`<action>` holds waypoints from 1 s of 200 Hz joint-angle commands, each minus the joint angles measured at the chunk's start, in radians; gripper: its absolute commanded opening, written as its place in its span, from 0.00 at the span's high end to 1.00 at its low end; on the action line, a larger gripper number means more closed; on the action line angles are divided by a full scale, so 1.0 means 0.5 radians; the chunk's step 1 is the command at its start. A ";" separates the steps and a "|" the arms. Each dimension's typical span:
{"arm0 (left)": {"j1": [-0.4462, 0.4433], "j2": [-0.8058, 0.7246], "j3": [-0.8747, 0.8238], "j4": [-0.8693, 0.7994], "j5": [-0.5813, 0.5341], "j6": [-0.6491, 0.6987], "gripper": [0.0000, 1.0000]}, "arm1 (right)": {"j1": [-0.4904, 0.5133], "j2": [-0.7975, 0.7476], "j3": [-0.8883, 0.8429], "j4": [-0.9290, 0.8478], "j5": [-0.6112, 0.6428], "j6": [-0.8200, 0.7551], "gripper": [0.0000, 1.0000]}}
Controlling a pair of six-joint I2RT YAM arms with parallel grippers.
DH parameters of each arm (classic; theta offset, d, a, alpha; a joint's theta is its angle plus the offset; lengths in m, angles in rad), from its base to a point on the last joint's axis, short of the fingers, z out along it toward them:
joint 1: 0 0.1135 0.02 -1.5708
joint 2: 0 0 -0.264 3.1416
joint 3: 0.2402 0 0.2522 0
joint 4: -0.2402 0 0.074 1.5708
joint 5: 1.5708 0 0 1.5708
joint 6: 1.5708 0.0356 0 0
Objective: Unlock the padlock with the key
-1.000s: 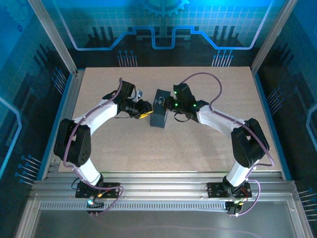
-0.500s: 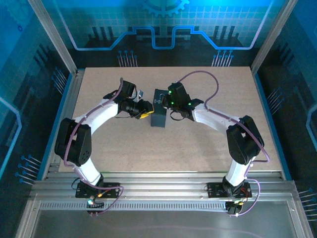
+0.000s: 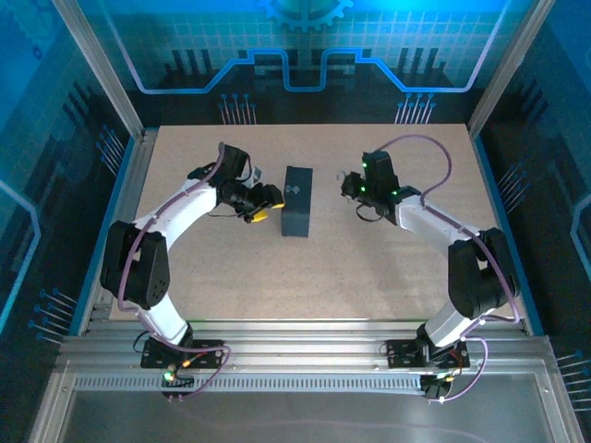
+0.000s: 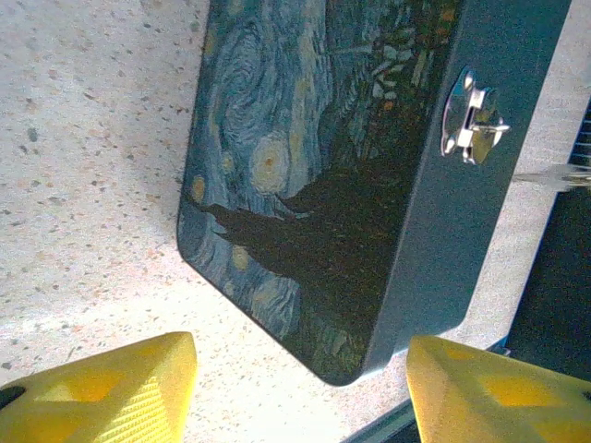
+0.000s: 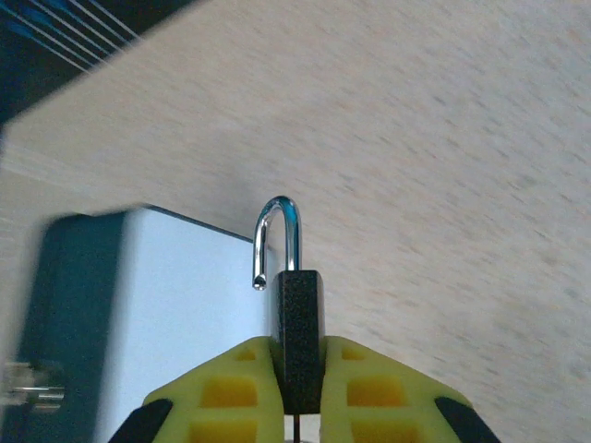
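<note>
My right gripper (image 5: 300,349) is shut on the padlock (image 5: 300,314), a small black body held upright between the yellow fingers (image 5: 231,388). Its chrome shackle (image 5: 279,231) stands open, with one end free in the air. In the top view the right gripper (image 3: 349,185) hangs to the right of the dark box (image 3: 296,201), apart from it. My left gripper (image 3: 267,205) sits just left of the box, open, with its yellow fingers (image 4: 111,388) wide and the box's near corner in front of them. The key is hidden.
The swirl-painted box (image 4: 305,175) lies on the speckled table (image 4: 83,185), with its bare metal hasp (image 4: 473,115) on the grey side wall. The table's far edge and the blue enclosure frame (image 3: 129,148) lie beyond.
My right gripper has pulled away from the box to the right, taking the padlock off the hasp. My left gripper has opened wider and drawn back slightly.
</note>
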 commanded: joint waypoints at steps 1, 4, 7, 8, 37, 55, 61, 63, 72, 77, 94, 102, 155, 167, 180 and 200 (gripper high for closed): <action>0.057 -0.139 0.021 -0.083 0.007 0.020 0.37 | -0.061 0.114 -0.165 0.002 -0.155 -0.110 0.91; 0.064 -0.148 0.016 -0.085 0.003 0.021 0.37 | -0.066 0.133 -0.187 0.008 -0.167 -0.116 0.90; 0.071 -0.157 0.007 -0.086 0.000 0.023 0.37 | -0.068 0.144 -0.199 0.006 -0.168 -0.118 0.90; 0.074 -0.160 0.003 -0.085 0.001 0.023 0.37 | -0.068 0.144 -0.199 0.006 -0.168 -0.118 0.90; 0.137 -0.242 -0.084 -0.103 -0.023 0.047 0.36 | -0.071 0.182 -0.320 0.036 -0.118 -0.131 0.83; 0.173 -0.307 -0.132 -0.116 -0.036 0.064 0.36 | -0.072 0.128 -0.337 -0.018 -0.119 -0.177 0.59; 0.185 -0.328 -0.149 -0.123 -0.042 0.068 0.35 | -0.072 0.093 -0.331 -0.045 -0.118 -0.198 0.54; 0.190 -0.335 -0.155 -0.125 -0.043 0.071 0.35 | -0.069 0.078 -0.329 -0.053 -0.116 -0.206 0.52; 0.207 -0.360 -0.176 -0.136 -0.059 0.085 0.35 | -0.051 0.003 -0.307 -0.120 -0.085 -0.256 0.46; 0.216 -0.367 -0.186 -0.144 -0.067 0.092 0.35 | -0.030 -0.038 -0.286 -0.165 -0.058 -0.288 0.43; 0.251 -0.378 -0.215 -0.158 -0.096 0.106 0.35 | 0.067 -0.175 -0.175 -0.328 0.001 -0.381 0.15; 0.265 -0.381 -0.229 -0.158 -0.115 0.106 0.35 | 0.119 -0.210 -0.113 -0.388 0.001 -0.388 0.06; 0.288 -0.369 -0.281 -0.122 -0.135 0.102 0.35 | 0.470 -0.149 0.284 -0.535 0.091 -0.163 0.00; 0.287 -0.366 -0.284 -0.128 -0.146 0.112 0.35 | 0.541 -0.047 0.408 -0.592 0.157 -0.151 0.00; 0.286 -0.360 -0.287 -0.135 -0.166 0.126 0.35 | 0.594 0.073 0.531 -0.630 0.187 -0.138 0.00; 0.290 -0.351 -0.278 -0.163 -0.190 0.156 0.35 | 0.641 0.238 0.687 -0.690 0.254 -0.097 0.00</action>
